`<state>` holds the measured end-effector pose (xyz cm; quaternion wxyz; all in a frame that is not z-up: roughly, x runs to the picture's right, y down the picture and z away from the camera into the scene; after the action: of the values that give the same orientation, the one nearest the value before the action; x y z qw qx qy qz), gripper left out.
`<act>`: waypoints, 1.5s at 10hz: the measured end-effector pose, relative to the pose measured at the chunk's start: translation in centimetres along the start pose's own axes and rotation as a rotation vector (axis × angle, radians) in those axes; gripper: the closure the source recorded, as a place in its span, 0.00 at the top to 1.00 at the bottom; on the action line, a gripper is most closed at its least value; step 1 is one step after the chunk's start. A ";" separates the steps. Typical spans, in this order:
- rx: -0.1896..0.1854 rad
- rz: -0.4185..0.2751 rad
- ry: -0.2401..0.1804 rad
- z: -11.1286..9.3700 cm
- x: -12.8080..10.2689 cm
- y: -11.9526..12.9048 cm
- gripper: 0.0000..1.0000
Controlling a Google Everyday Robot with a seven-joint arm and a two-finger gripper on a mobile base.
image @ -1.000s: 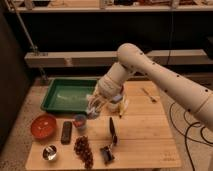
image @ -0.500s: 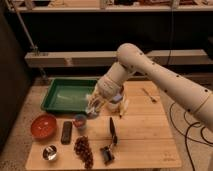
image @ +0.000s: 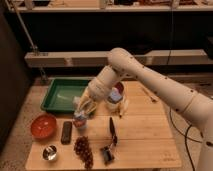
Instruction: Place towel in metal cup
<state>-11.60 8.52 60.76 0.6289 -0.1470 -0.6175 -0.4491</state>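
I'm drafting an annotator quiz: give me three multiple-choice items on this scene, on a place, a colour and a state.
1. The shallow rectangular tray is: A green; B red; C white.
2. The small shiny silver metal cup stands: A in the tray; B on the table before the round orange bowl; C inside that bowl.
3. The gripper, above the table by the tray, is: A open; B shut on the pale blue-grey cloth towel; C hidden.
A, plainly green; B, cup sits before bowl; B, towel hangs from it.

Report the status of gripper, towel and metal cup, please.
Gripper shut on towel, in front of green tray. Metal cup by orange bowl, apart from towel. Dark flat bar lies between them.
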 end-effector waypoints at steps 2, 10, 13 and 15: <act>-0.012 -0.114 -0.053 4.2 -0.1 -3.7 0.00; -0.255 -0.427 -0.106 15.8 -3.4 -6.6 0.00; -0.322 -0.393 -0.058 15.4 -3.7 -1.2 0.00; -0.350 -0.383 -0.048 15.0 -4.2 1.1 0.00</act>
<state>-19.77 21.87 60.23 0.4824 -0.1444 -0.5618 -0.6563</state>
